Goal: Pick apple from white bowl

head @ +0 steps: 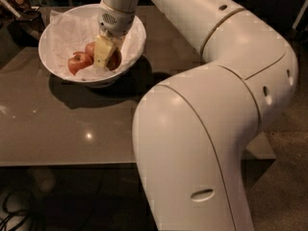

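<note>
Find the gripper (103,59) low inside the white bowl (136,46), toward the bowl's right half, down among the fruit; cannot tell the width of the claw, nor whether closed on anything. Take as the apple (79,63) the dark one at the gripper, near the bowl's right wall; whether it is held is hard to be sure here. Leave alone the paler apple at the bowl's front left and the redder apple (90,48) behind it. Make sure of a grip on the dark one, avoid pinching the crumpled paper (72,30) lining the bowl, then lift vertically past the rim.
</note>
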You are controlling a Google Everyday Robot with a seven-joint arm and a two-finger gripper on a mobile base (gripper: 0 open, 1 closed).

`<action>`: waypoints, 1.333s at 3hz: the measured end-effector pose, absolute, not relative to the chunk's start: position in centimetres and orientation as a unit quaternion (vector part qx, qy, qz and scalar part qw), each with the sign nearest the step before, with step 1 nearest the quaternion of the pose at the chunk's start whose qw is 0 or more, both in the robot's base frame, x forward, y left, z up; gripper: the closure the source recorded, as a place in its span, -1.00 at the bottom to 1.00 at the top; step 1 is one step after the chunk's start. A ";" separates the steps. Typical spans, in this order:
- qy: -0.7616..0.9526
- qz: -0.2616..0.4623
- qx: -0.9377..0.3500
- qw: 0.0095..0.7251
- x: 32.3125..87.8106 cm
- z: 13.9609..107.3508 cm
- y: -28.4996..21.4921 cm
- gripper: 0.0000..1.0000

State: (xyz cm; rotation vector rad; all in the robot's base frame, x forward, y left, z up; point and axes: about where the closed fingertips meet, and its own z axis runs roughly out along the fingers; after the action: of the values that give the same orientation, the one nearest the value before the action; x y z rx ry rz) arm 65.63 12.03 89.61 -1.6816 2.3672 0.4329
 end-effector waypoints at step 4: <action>0.767 0.122 -0.614 0.142 65.3 95.2 12.6 1.00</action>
State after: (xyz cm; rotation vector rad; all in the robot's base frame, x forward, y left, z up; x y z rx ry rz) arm 65.30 12.64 95.16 -1.7716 2.2141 0.3523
